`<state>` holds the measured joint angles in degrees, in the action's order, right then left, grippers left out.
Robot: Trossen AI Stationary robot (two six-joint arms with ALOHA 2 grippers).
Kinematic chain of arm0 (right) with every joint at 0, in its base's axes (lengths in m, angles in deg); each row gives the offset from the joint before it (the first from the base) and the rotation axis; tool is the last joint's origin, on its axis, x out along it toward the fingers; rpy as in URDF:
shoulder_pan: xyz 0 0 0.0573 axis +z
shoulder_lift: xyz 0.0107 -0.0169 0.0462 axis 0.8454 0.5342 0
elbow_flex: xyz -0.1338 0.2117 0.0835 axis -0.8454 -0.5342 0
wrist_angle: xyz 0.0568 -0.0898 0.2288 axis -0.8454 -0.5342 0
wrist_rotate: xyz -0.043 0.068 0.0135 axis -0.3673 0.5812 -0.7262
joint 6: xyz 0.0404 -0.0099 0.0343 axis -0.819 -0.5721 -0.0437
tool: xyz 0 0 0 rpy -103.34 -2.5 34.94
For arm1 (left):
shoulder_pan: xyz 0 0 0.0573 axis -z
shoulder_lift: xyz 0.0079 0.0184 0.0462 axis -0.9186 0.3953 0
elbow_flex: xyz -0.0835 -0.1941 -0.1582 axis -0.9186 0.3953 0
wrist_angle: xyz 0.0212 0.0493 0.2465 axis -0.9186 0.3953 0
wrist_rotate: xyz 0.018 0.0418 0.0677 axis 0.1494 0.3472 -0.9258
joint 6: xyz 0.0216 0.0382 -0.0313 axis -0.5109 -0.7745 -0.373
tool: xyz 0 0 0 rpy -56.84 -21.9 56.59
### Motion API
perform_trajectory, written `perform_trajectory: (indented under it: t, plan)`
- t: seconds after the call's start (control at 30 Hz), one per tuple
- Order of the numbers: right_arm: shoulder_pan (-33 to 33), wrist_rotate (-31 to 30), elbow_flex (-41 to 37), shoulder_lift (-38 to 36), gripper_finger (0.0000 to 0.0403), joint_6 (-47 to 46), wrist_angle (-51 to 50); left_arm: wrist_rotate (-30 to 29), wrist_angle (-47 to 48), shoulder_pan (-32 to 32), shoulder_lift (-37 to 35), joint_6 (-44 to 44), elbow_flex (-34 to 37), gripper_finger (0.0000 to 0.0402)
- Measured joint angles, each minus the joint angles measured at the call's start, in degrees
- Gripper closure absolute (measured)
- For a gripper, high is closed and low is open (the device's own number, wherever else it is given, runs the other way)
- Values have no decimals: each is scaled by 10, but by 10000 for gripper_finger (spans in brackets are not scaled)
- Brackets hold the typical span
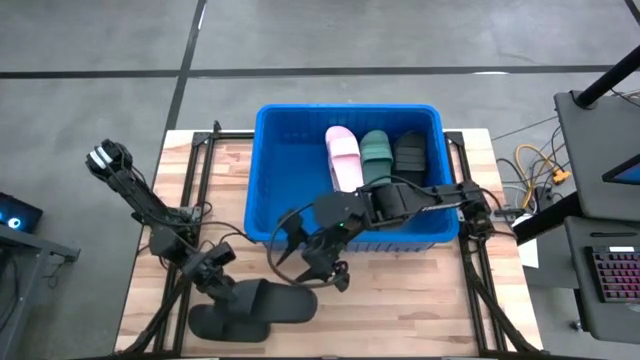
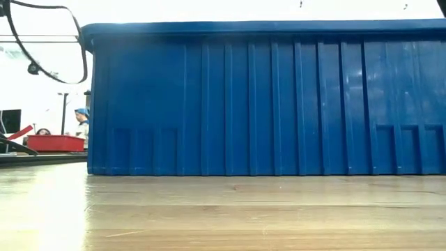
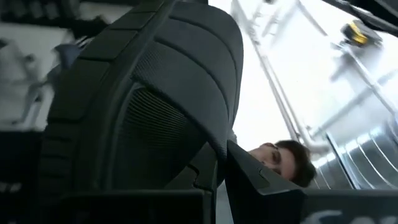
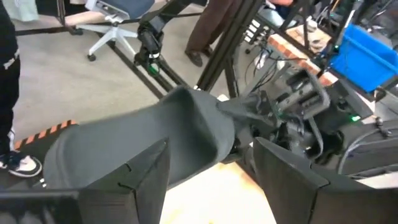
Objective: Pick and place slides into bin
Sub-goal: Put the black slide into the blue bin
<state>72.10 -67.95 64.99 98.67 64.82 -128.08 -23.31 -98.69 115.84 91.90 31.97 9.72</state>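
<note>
A black slide (image 1: 272,300) is at the table's near left, in front of the blue bin (image 1: 262,180). A second black slide (image 1: 222,322) lies beside it, nearer the front edge. My left gripper (image 1: 224,287) is shut on the first slide, whose ribbed sole (image 3: 149,124) fills the left wrist view. My right gripper (image 1: 312,262) is open just to the slide's right, and its fingers (image 4: 124,183) stand before the slide (image 4: 149,140). Whether they touch it, I cannot tell. A pink (image 1: 343,158), a green (image 1: 377,155) and a black slide (image 1: 409,152) lie in the bin. My left gripper holds the black slide by its left end (image 4: 225,121), coming level from the table's left side. The fingertips show in front of the slide in the left wrist view. The slide stretches toward the right, away from the gripper. Whether it is clear of the table I cannot tell.
The bin's near wall (image 2: 265,97) stands close behind both grippers. Bare wood (image 1: 400,310) lies to the right of the slides. Cables (image 1: 535,165) and a dark stand (image 1: 600,120) sit off the table's right edge. People show in the room behind (image 3: 289,162).
</note>
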Motion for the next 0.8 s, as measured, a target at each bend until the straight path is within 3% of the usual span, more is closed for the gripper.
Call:
perform_trajectory:
  t: [0.17, 0.37, 0.63, 0.8]
  plan:
    - [0, 0, 1, -31, 184, 15, -4, -19, -37, 0, -6, -75, 2, 402]
    - [5, -2, 1, -86, 184, 74, -8, -26, -41, 0, -9, -86, 13, 402]
    - [29, -7, 1, -110, 184, 119, -82, -64, -108, -2, -9, -170, 15, 402]
    - [43, -78, 1, -107, 184, 138, -89, -74, -111, -5, -9, -170, 14, 402]
